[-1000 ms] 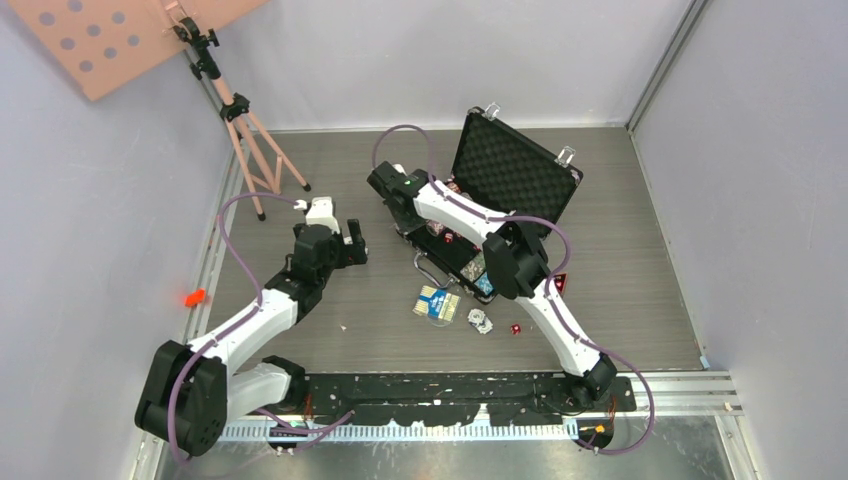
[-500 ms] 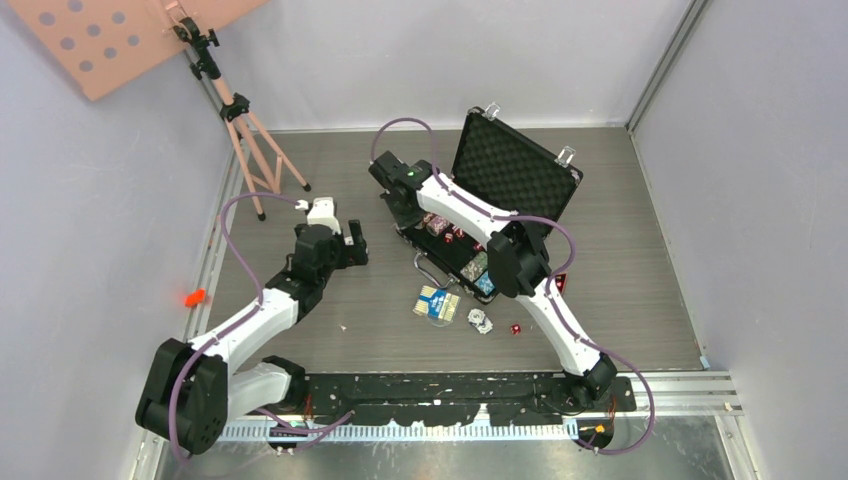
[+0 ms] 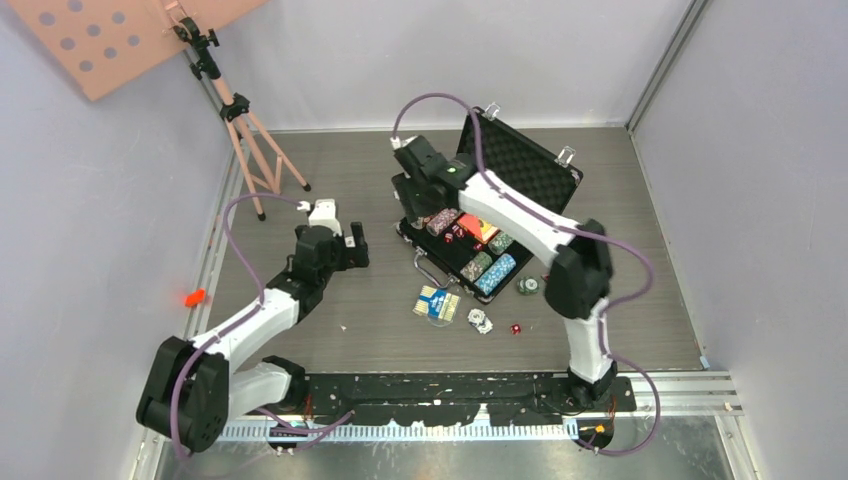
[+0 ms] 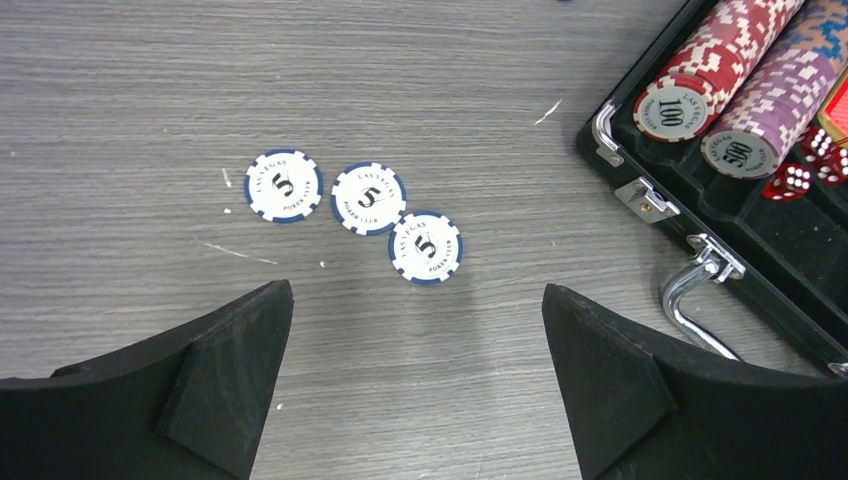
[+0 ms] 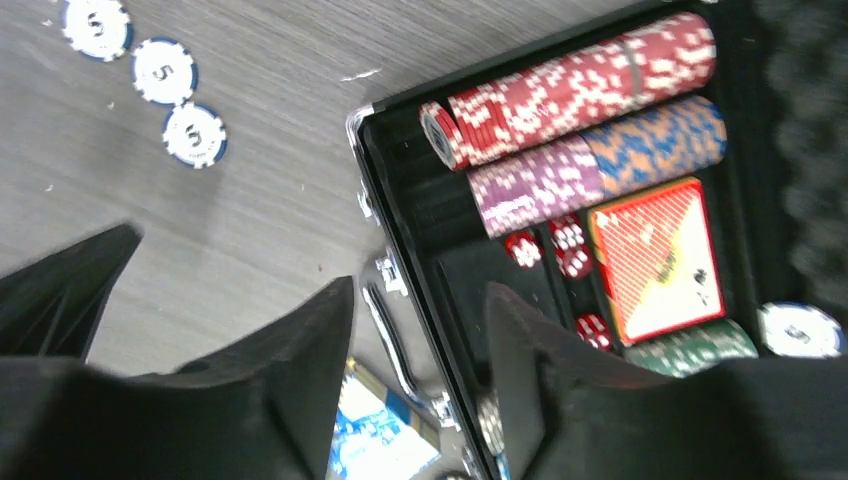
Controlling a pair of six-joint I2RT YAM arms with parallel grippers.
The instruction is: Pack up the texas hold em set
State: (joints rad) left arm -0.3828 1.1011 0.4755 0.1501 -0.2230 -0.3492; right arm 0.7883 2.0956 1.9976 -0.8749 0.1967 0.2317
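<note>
The black briefcase lies open with its foam lid raised. Its tray holds rows of chips, a red card deck and red dice. A pack of pale sticks with a blue label, a loose chip and a red die lie on the table in front of it. Three white-and-blue chips lie left of the case. My left gripper hangs open just short of those chips, holding nothing. Above the case's left front edge, my right gripper is open with nothing between its fingers.
A pink tripod with a perforated board stands at the back left. A small orange object lies by the left wall. The case handle sticks out toward my left gripper. Grey walls close in the table on three sides.
My right arm has lifted and swung back and to the right, uncovering the chip rows in the case, and its gripper has opened. The left arm has hardly moved.
</note>
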